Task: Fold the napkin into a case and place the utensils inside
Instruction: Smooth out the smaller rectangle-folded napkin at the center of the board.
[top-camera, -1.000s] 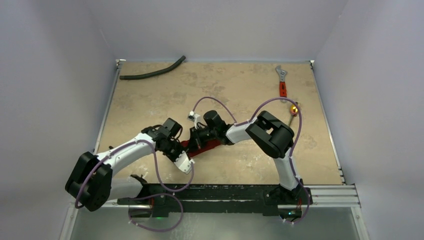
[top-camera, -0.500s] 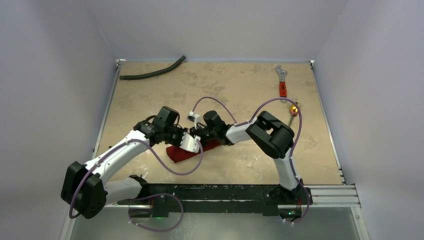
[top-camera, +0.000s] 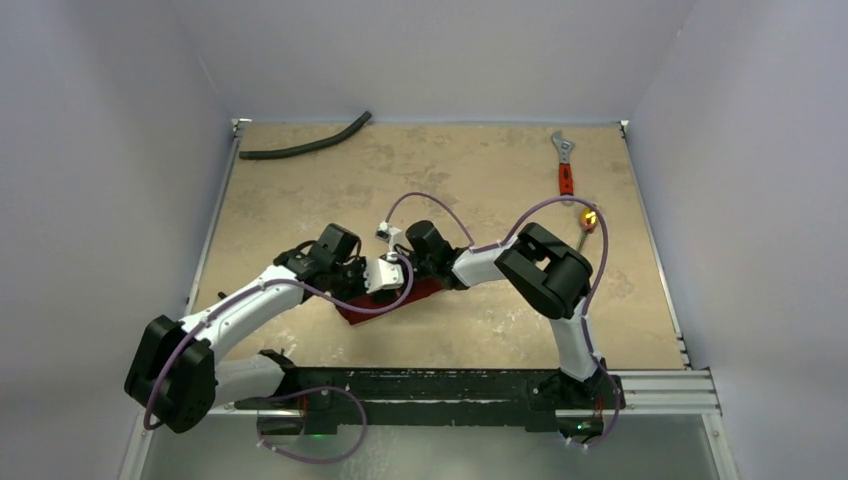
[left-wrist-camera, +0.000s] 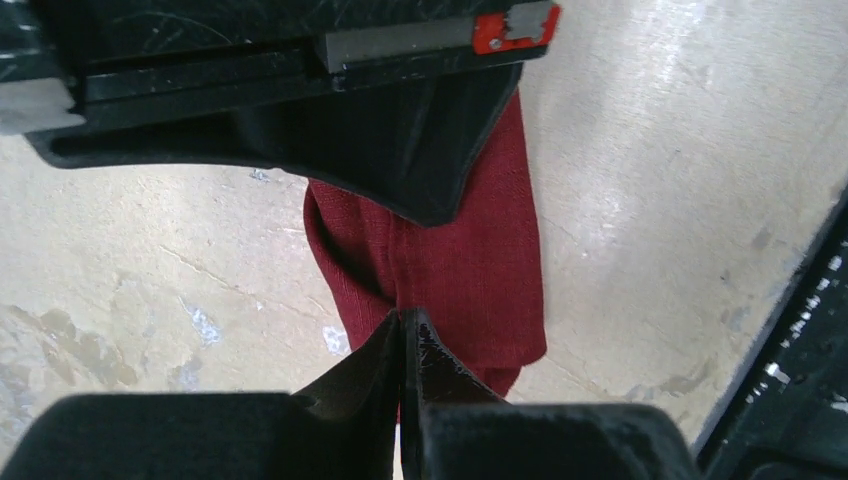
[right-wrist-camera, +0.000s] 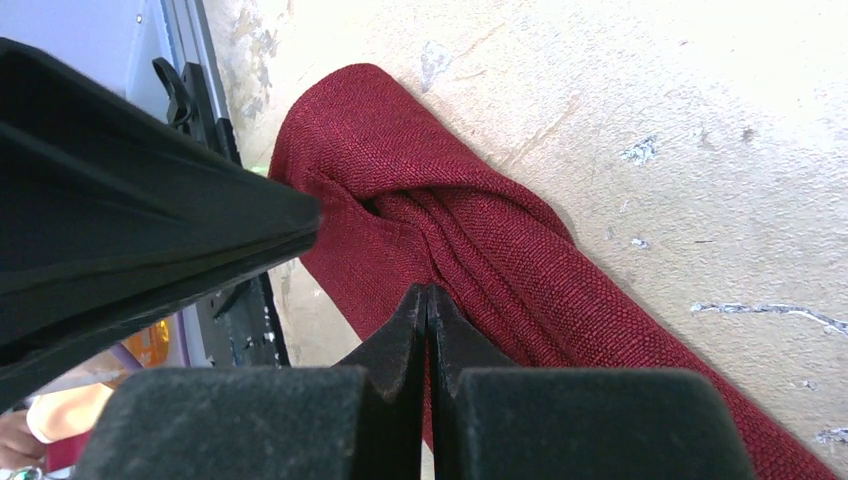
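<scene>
Dark red napkin (top-camera: 365, 312), folded into a narrow strip, near the middle of the table (top-camera: 480, 180). Hovered over at one end by the closed left gripper (left-wrist-camera: 402, 325), nothing in its tips. Met from the opposite side by the right gripper (right-wrist-camera: 428, 295), jaws shut, tips resting on a fold. Well apart, by the right edge: gold utensil (top-camera: 588, 218) near a red-handled wrench (top-camera: 565, 170). Far left corner: black hose (top-camera: 305, 145).

White arms (top-camera: 250, 300), black joints (top-camera: 545, 268), looping purple cables (top-camera: 428, 195).

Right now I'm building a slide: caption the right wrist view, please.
Shut right gripper, tips at a crease of the folded napkin on the table.
</scene>
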